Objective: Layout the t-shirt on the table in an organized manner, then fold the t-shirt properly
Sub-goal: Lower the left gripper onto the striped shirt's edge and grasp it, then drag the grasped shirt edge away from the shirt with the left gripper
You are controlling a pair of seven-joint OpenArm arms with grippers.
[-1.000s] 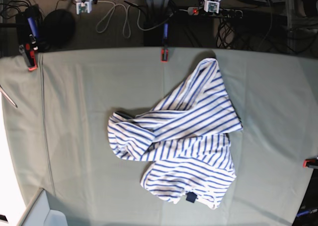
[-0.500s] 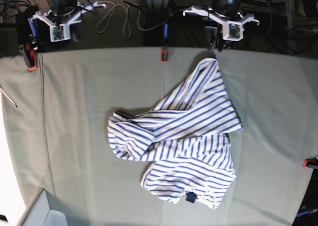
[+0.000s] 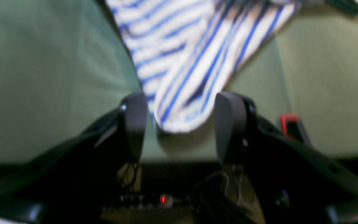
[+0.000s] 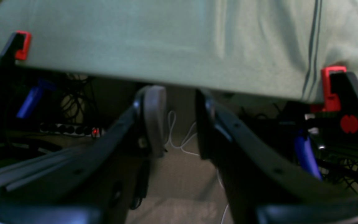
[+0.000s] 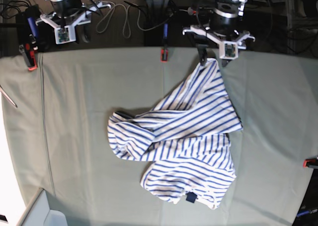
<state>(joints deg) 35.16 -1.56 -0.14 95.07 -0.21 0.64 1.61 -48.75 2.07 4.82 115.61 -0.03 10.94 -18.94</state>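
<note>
The t-shirt, white with blue stripes, lies crumpled in the middle of the table, its navy label at the near hem. One narrow end reaches the far edge. My left gripper is open there, its fingers on either side of that striped tip without closing on it; in the base view it hangs at the far edge. Open too, my right gripper holds nothing and hangs over the floor just past the table's far edge. Its arm is at the top left.
Red clamps pin the cloth along the far edge, and another sits at the right. Cables and a power strip lie on the floor behind. A pale box corner shows at the bottom left.
Both arms have come in from the far side. The left gripper has reached the shirt's far tip. Both jaws have opened. The shirt lies as before.
</note>
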